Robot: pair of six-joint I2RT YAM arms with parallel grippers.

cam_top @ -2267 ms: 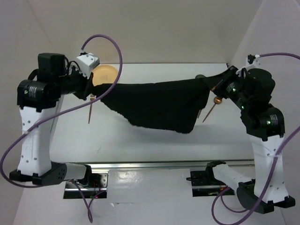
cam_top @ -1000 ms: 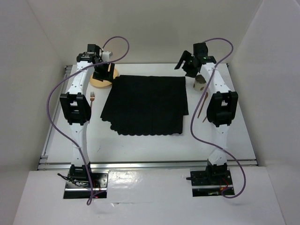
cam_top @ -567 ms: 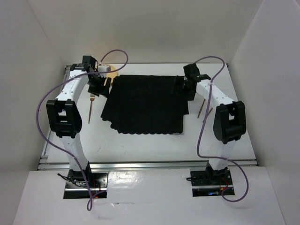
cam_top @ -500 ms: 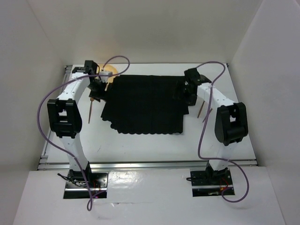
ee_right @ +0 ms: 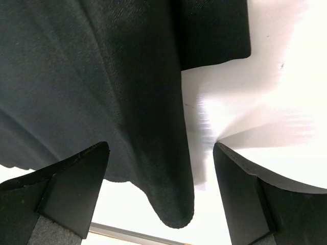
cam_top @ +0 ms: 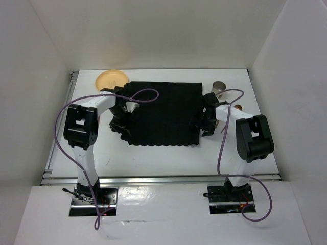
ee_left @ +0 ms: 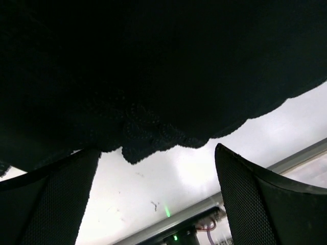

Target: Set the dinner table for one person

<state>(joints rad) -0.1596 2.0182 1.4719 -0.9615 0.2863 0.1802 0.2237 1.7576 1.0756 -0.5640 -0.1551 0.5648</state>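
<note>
The dinner table (cam_top: 153, 158) is a white tabletop with a silver rail along its near edge. A black cloth mat (cam_top: 161, 109) lies flat on its middle. My left gripper (cam_top: 119, 124) is low over the mat's near left corner. In the left wrist view that gripper (ee_left: 158, 199) is open, the mat's scalloped edge (ee_left: 148, 140) just ahead and bare table between the fingers. My right gripper (cam_top: 200, 126) is at the near right corner. It (ee_right: 161, 196) is open too, with a loose fold of the mat (ee_right: 168, 199) lying between the fingers, ungripped.
A tan plate (cam_top: 111, 78) sits at the far left, beyond the mat. A small cup (cam_top: 220, 87) stands at the far right, with a copper utensil (cam_top: 237, 107) on the table beside the right arm. White walls enclose the table on three sides.
The mat, held up in the air between both grippers earlier, now lies flat. Both arms have drawn back from its far corners to its near corners. The left jaws opened wider.
</note>
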